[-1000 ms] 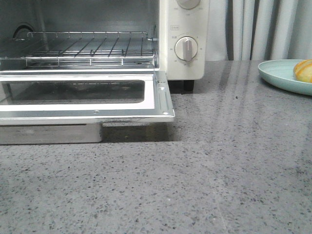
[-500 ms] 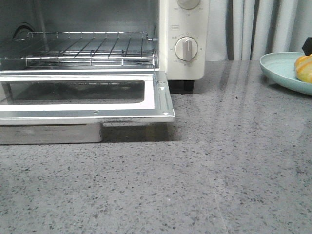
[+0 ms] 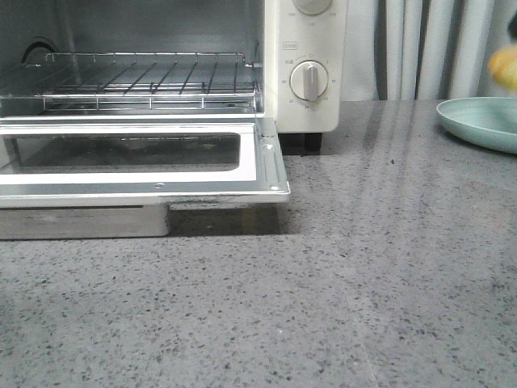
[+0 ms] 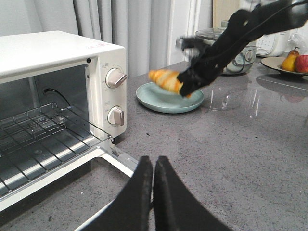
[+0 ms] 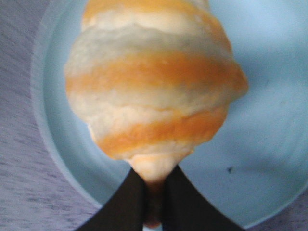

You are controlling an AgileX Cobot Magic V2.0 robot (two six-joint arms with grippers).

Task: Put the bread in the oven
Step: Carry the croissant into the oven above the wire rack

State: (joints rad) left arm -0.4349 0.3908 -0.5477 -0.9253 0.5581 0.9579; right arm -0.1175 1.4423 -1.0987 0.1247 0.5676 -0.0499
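The bread (image 5: 154, 82), a golden-brown croissant roll with cream stripes, hangs above the pale green plate (image 5: 269, 144), pinched at its tip by my right gripper (image 5: 153, 183). In the left wrist view the right gripper (image 4: 185, 86) holds the bread (image 4: 166, 79) just above the plate (image 4: 168, 101). In the front view the bread (image 3: 506, 66) is a blur at the right edge. The cream-white oven (image 3: 303, 65) stands at the left with its door (image 3: 145, 162) folded down and wire rack (image 3: 145, 81) bare; it also shows in the left wrist view (image 4: 62, 86). My left gripper (image 4: 153, 166) is shut and empty, hovering near the door's corner.
The grey speckled counter (image 3: 339, 283) stretches in front of the oven. Behind the plate stand a glass-lidded cooker (image 4: 233, 48), a white appliance (image 4: 274, 43) and a fruit dish (image 4: 288, 61). Grey curtains (image 3: 420, 48) hang at the back.
My right gripper has closed on the bread and lifted it off the plate, and the plate has shifted slightly to the right. The left arm and oven have not moved.
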